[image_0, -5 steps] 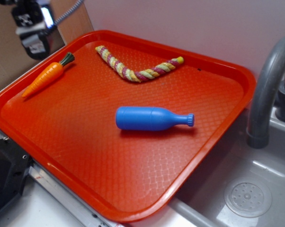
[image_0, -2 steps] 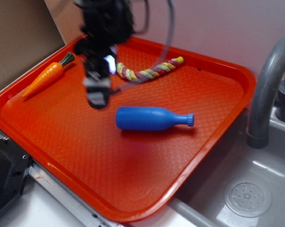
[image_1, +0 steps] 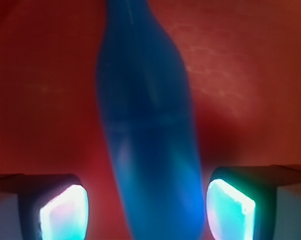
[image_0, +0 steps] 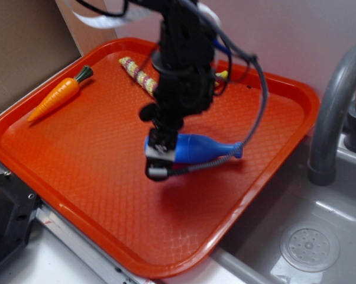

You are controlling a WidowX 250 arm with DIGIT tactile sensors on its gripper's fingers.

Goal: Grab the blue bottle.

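Step in hand, as judged: final descent and closing on the blue bottle [image_1: 150, 130]. The pincer [image_1: 146, 207] is spread wide, nothing held; its pads [image_1: 229, 209] sit either side of the bottle's thick base end, bottle centred between, neck pointing away. Best done w/ a straight drop, no yaw, then a squeeze across the cylindrical body, not the taper, so it isn't squirted out. The arm is angled down over the red tray [image_0: 60, 177], wrist approx. vertical above the bottle.

The arm hides the bottle's [image_0: 197, 148] base and the rope's [image_0: 137, 72] middle, while the wrist view is blurred, both fingers [image_1: 60, 212] cropped below, the bottle between them.
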